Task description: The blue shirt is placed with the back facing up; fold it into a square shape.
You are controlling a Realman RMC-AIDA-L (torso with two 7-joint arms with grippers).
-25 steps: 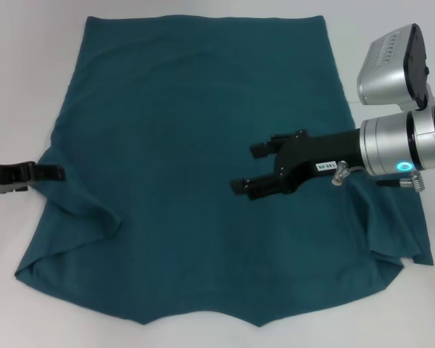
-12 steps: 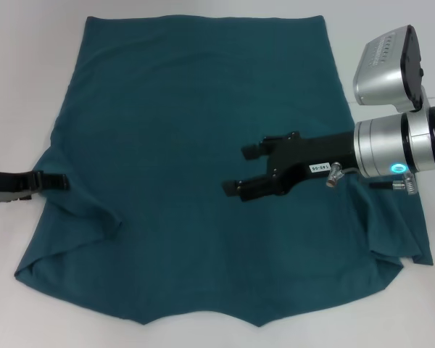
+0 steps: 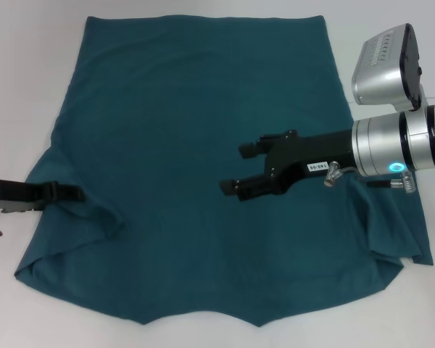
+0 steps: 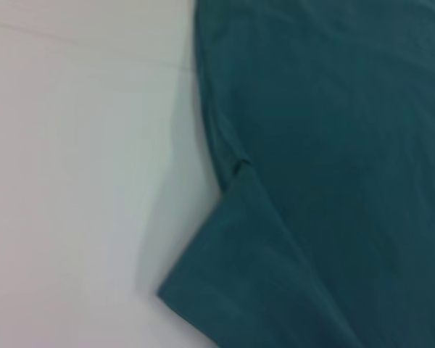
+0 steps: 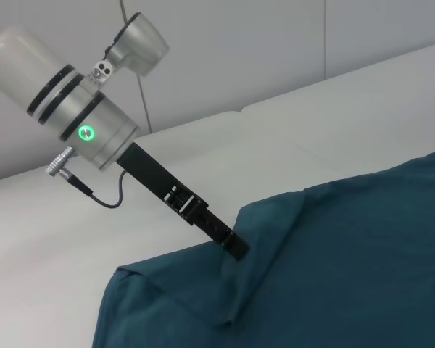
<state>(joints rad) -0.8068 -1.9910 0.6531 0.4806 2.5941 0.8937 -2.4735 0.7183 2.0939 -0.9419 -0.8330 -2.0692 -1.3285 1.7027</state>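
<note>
Low, left gripper [image 3: 76,193] jaws unreadable at blue shirt [image 3: 196,123] sleeve edge, right gripper [image 3: 235,168] open above.

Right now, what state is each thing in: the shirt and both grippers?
dark teal-blue knit T-shirt: spread flat on the white table, both sleeves folded inward, body not yet folded.
left gripper: low at the shirt's left sleeve fold, touching the fabric.
right gripper: open, empty, above the shirt's middle.

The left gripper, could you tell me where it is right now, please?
In the head view the left gripper is low at the left edge of the blue shirt, at the folded left sleeve, across from the right gripper over the shirt's middle.
</note>
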